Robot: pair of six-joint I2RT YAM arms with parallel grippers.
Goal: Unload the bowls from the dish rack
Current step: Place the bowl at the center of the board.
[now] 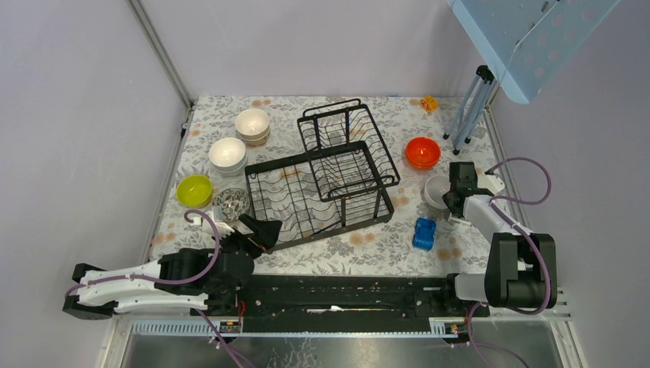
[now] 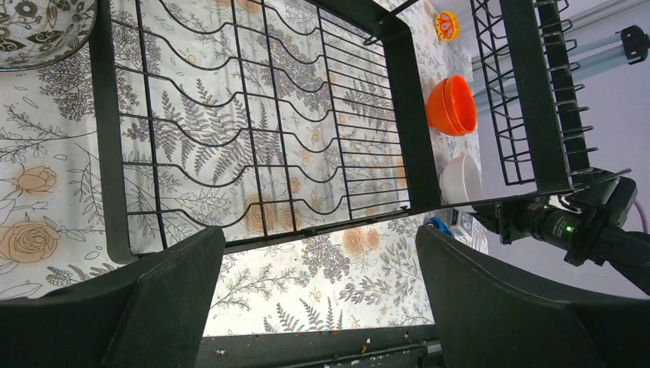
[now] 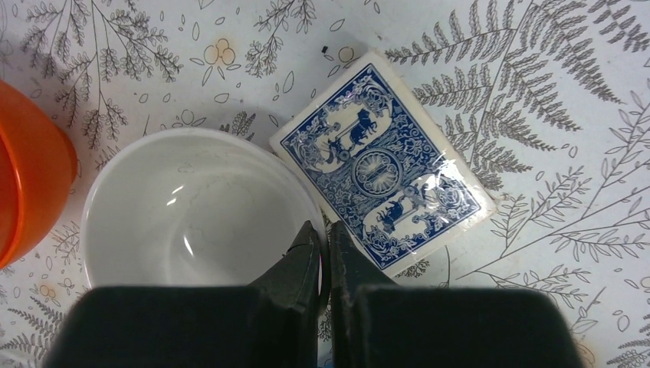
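Note:
The black wire dish rack [image 1: 331,228] stands mid-table with its raised upper basket [image 1: 349,149]; I see no bowl in it. My right gripper [image 1: 451,201] is shut on the rim of a white bowl [image 3: 192,207] that rests on the table, one finger inside and one outside [image 3: 323,234]. An orange bowl [image 1: 422,152] sits just beyond it. My left gripper [image 1: 260,230] is open and empty by the rack's front left corner [image 2: 318,299]. Cream [image 1: 252,125] and white [image 1: 228,155] bowl stacks, a yellow-green bowl [image 1: 194,190] and a dark-patterned bowl [image 1: 231,203] stand left of the rack.
A blue patterned card box [image 3: 383,165] lies on the table right beside the white bowl; my right arm mostly hides it in the top view [image 1: 424,233]. A small yellow toy [image 1: 429,103] and a grey stand's legs [image 1: 469,115] are at the back right. Walls close in both sides.

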